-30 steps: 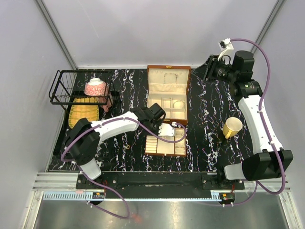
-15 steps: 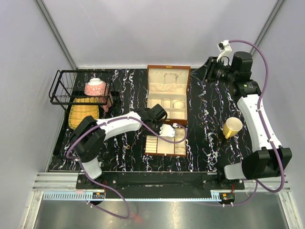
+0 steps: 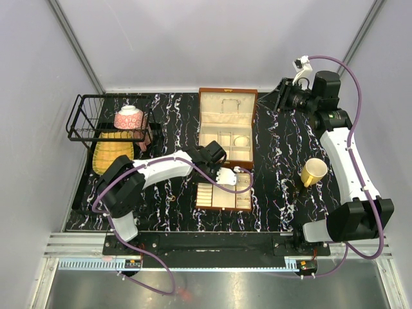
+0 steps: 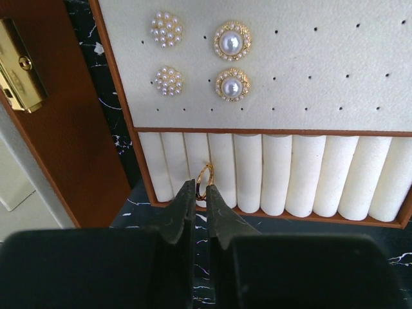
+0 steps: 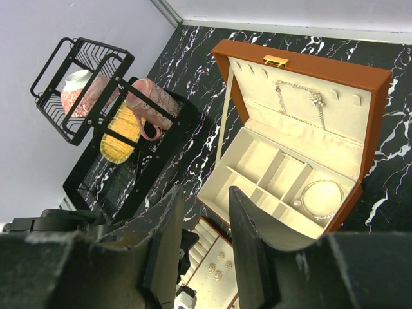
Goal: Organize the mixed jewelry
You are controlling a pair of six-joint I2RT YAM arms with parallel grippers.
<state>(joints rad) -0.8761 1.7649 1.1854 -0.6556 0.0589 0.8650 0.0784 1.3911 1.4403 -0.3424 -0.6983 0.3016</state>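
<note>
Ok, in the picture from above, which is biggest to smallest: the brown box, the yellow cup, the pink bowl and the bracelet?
1. The brown box, by far the biggest.
2. The yellow cup and the pink bowl: they look about the same, so no ranking.
3. The bracelet, smallest, lying inside the box.

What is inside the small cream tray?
Four pearl earrings on the pad; the left fingers hold a gold ring over the rolls and cover its lower edge.
</note>
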